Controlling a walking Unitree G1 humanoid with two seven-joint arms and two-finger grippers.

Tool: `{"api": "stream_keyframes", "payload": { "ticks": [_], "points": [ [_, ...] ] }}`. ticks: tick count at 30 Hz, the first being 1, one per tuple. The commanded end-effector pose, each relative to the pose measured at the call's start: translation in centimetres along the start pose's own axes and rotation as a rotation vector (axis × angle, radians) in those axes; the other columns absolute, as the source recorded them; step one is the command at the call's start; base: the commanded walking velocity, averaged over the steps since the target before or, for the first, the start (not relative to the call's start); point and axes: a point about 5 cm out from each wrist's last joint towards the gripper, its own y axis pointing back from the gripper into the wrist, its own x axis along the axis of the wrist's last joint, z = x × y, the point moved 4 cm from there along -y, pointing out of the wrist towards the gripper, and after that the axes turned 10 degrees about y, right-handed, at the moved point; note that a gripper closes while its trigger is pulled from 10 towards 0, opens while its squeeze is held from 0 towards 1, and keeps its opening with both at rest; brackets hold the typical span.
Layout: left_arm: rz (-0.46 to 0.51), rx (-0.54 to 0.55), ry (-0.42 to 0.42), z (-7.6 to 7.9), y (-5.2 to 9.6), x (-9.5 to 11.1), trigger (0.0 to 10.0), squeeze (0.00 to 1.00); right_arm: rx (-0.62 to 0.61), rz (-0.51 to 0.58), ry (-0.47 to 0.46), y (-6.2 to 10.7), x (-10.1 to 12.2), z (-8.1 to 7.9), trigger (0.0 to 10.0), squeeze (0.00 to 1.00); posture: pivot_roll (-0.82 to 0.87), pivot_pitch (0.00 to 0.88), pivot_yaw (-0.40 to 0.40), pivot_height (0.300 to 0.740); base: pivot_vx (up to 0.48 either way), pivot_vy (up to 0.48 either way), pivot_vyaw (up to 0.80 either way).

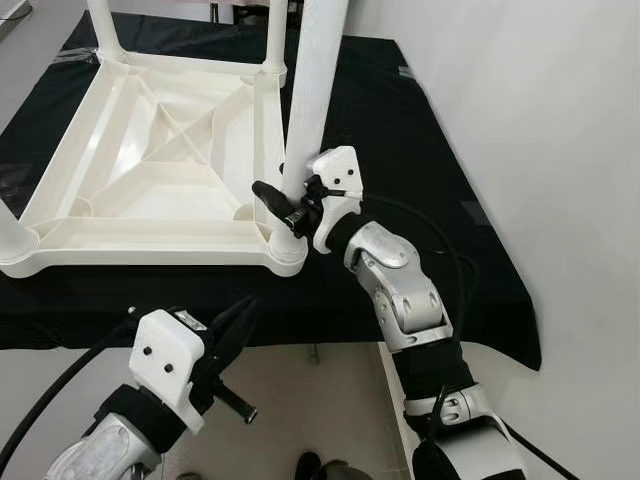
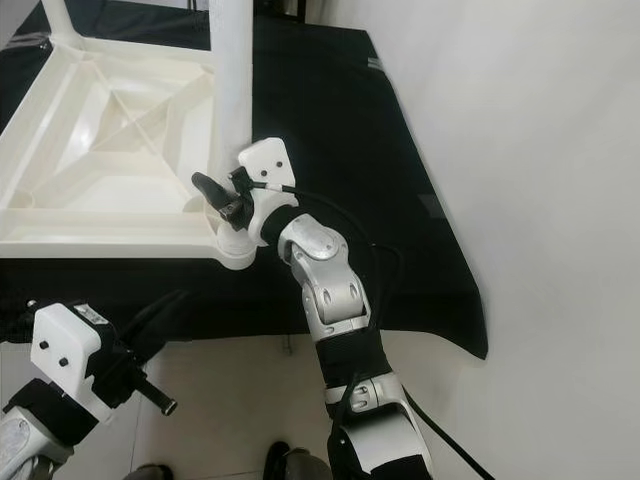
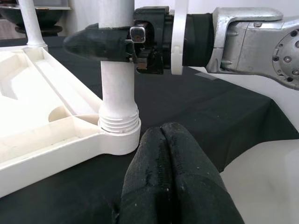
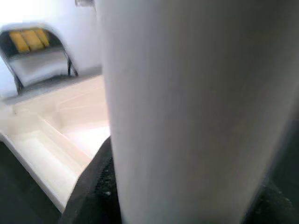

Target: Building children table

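A white plastic children's table top (image 1: 120, 240) lies upside down on a black cloth (image 1: 400, 130). A white leg (image 1: 312, 90) stands upright in the near right corner socket (image 3: 119, 126). My right gripper (image 1: 285, 205) is shut on this leg just above the socket; the right wrist view shows the leg (image 4: 187, 116) up close between the black fingers. My left gripper (image 1: 235, 320) is held up in front of the table top's near edge, short of the same corner, with its fingers (image 3: 161, 158) pressed together on nothing.
Other white legs stand at the far right (image 1: 277, 35), far left (image 1: 103, 25) and near left (image 1: 8, 225) corners. A white wall (image 1: 540, 120) runs close along the right. Pale floor (image 1: 300, 400) lies in front of the cloth's edge.
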Motion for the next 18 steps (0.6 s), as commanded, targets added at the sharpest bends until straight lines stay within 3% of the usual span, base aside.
{"api": "stream_keyframes", "payload": {
  "ticks": [1, 4, 5, 10, 11, 13, 17, 18],
  "points": [
    [-0.002, -0.013, 0.001, 0.3, 0.2, -0.1, 10.0, 0.0, 0.131, -0.056, -0.105, 0.2, -1.8, -1.5, 10.0, 1.0, 0.18, 0.262, -0.174, 0.74, 0.0, 0.0, 0.0],
    [-0.002, -0.014, 0.001, 0.3, 0.1, -0.2, 10.0, 0.0, 0.216, 0.019, -0.078, -0.1, -0.1, -1.4, 10.0, 1.0, 0.18, 0.258, -0.175, 0.74, 0.0, 0.0, 0.0],
    [-0.003, -0.015, 0.001, 0.3, 0.1, -0.3, 10.0, 0.0, 0.265, 0.044, -0.022, -0.2, 0.4, -1.1, 10.0, 0.03, 0.19, 0.253, -0.174, 0.74, 0.0, 0.0, 0.0],
    [-0.005, -0.015, -0.002, 0.2, 0.0, -0.6, 10.0, 0.0, 0.396, 0.085, 0.071, -0.2, 1.1, -0.6, 10.0, 0.0, 0.2, 0.242, -0.178, 0.74, 0.0, 0.0, 0.0],
    [-0.005, -0.015, -0.002, 0.2, 0.0, -0.6, 10.0, 0.0, 0.396, 0.085, 0.071, -0.2, 1.1, -0.6, 10.0, 0.0, 0.2, 0.242, -0.178, 0.74, 0.0, 0.0, 0.0],
    [-0.007, -0.014, -0.004, 0.2, 0.1, -0.7, 10.0, 0.0, 0.518, 0.122, 0.079, -0.2, 1.8, -0.9, 10.0, 0.0, 0.21, 0.235, -0.179, 0.74, 0.0, 0.0, 0.0],
    [-0.012, -0.015, -0.01, 0.3, 0.2, -0.9, 10.0, 0.0, 0.592, 0.138, 0.069, -0.2, 2.4, -1.0, 10.0, 0.0, 0.22, 0.227, -0.184, 0.74, 0.0, 0.0, 0.0],
    [-0.012, -0.015, -0.01, 0.3, 0.2, -0.9, 10.0, 0.0, 0.613, 0.141, 0.065, -0.2, 2.6, -1.0, 8.3, 0.0, 0.23, 0.219, -0.182, 0.74, 0.0, 0.0, 0.0]
  ]
}}
